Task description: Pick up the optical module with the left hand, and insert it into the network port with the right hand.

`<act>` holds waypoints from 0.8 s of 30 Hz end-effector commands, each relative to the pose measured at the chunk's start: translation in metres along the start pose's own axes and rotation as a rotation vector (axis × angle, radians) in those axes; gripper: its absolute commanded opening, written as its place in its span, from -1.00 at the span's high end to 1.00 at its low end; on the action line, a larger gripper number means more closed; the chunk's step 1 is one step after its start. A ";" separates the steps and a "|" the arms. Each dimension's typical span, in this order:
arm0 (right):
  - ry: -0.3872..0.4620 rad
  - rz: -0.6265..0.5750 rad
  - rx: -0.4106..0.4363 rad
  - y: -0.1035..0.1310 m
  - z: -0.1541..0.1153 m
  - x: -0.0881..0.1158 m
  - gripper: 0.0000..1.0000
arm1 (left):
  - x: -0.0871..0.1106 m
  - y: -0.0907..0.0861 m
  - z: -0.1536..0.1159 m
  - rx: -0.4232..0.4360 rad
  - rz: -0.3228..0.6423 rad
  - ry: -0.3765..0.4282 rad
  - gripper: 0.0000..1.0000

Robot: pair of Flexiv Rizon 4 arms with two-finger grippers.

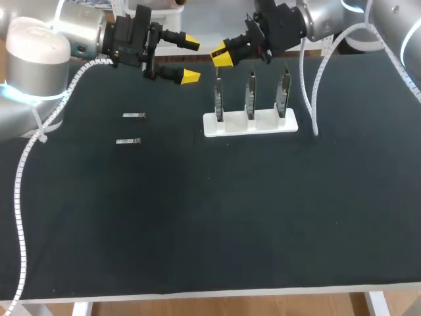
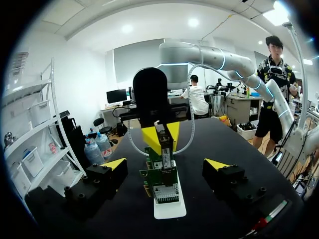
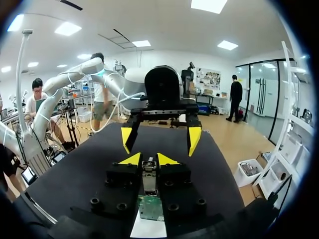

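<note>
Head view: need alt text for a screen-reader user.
Right hand, tips together, hovers over the leftmost of three upright boards on a white stand; left hand is open beside it. Two optical modules lie on the dark table.

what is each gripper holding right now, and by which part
Right gripper is shut on an optical module, pinched by its two opposite sides; left gripper is open and empty.

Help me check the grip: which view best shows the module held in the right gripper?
The right wrist view: the module sits between the right gripper's tips, touched from both sides. The left wrist view shows it head-on, overlapping the circuit boards. In the head view it is too small to make out.
</note>
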State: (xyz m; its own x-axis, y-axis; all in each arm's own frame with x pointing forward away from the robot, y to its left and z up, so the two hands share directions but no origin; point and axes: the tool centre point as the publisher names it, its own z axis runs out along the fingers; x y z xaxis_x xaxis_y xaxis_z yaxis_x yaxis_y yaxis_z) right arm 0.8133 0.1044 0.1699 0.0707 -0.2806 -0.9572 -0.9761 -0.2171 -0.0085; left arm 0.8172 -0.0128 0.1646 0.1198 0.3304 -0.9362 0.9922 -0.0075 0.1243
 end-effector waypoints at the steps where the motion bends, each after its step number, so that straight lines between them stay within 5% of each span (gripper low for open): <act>1: -0.009 -0.006 -0.091 -0.008 0.000 0.000 1.00 | 0.000 -0.001 0.000 -0.005 0.003 -0.001 -1.00; 24: 0.007 -0.004 -0.088 -0.008 0.001 -0.001 1.00 | 0.000 -0.001 0.000 -0.005 0.003 -0.001 -1.00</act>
State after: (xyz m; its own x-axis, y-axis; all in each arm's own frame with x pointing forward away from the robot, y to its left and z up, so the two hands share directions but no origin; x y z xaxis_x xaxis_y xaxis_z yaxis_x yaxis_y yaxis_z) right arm 0.8124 0.1057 0.1713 0.0777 -0.2859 -0.9551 -0.9750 -0.2217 -0.0130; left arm 0.8172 -0.0128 0.1646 0.1198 0.3304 -0.9362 0.9922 -0.0075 0.1243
